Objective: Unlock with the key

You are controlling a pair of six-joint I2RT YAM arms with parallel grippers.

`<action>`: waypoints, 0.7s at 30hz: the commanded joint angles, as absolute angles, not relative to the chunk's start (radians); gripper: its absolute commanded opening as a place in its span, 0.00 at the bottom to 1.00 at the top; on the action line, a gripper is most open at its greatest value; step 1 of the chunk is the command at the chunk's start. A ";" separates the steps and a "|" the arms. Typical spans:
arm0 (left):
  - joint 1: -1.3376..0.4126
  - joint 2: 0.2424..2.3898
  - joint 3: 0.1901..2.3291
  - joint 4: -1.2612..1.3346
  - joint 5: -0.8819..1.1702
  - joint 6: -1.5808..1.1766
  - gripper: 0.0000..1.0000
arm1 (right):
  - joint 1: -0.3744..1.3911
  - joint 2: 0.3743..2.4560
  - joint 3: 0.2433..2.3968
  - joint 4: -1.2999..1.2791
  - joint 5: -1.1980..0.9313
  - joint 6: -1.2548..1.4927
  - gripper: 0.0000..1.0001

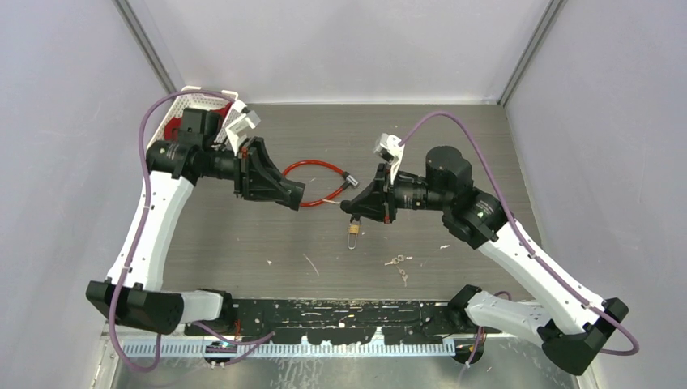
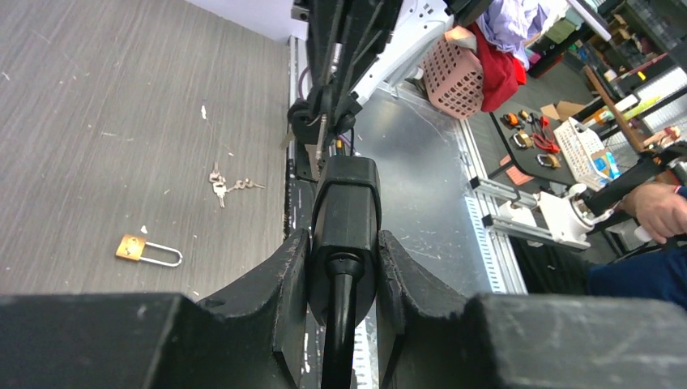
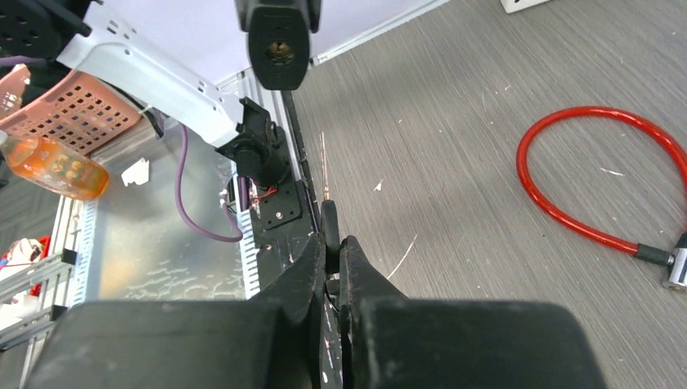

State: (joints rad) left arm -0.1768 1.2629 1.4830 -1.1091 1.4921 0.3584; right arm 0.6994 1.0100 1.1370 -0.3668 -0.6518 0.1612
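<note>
My left gripper (image 1: pixel 298 196) is shut on a black padlock and holds it above the table. A red cable (image 1: pixel 314 172) lock loops behind on the table, apart from the padlock. My right gripper (image 1: pixel 350 204) is shut on a black-headed key (image 3: pixel 330 228), whose thin blade points toward the padlock. In the right wrist view the lock body (image 3: pixel 278 44) faces me with its keyhole showing. The key tip is a short gap away from it.
A small brass padlock (image 1: pixel 354 231) lies on the table below the right gripper and also shows in the left wrist view (image 2: pixel 134 247). A bunch of small keys (image 1: pixel 395 261) lies near the front. A white basket (image 1: pixel 212 101) stands at the back left. A black rail (image 1: pixel 340 312) runs along the front edge.
</note>
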 commanded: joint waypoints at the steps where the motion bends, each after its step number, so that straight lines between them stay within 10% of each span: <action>1: -0.178 1.311 1.589 -1.339 1.706 0.537 0.00 | 0.705 0.977 1.123 -0.208 -0.682 0.198 0.01; 21: -0.179 1.379 1.700 -1.505 1.706 0.711 0.00 | 0.745 1.057 1.176 -0.110 -0.720 0.245 0.01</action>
State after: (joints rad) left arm -0.1768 1.3727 1.6348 -1.4281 1.4868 0.6411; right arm 0.7330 1.0538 1.1191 -0.1692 -0.7029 0.2424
